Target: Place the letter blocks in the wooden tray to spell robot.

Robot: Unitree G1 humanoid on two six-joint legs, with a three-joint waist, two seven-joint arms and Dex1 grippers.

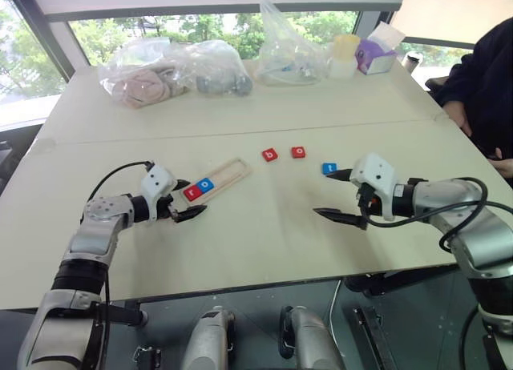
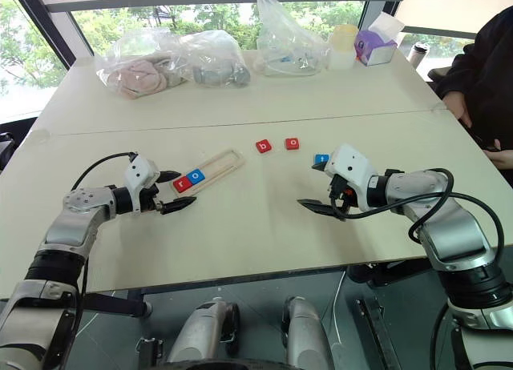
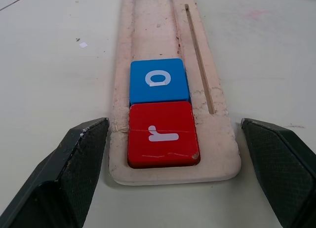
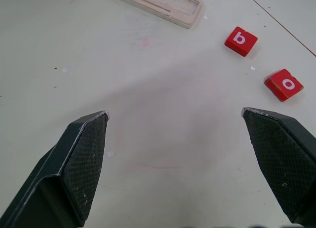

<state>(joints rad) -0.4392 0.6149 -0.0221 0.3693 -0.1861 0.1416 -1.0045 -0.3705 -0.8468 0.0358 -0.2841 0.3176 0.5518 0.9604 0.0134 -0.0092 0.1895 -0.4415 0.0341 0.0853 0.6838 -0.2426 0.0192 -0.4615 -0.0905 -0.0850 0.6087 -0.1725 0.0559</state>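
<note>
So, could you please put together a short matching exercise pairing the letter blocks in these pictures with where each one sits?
Column one:
1. red r block
2. blue o block
3. red b block
4. blue t block

Column two:
A. loose on the table, just behind the right hand's far fingertip
B. in the wooden tray, second slot from its near end
C. loose on the table, beside the red o block
D. in the wooden tray, at the end nearest the left hand

Pairs: 1-D, 2-B, 3-C, 4-A
</note>
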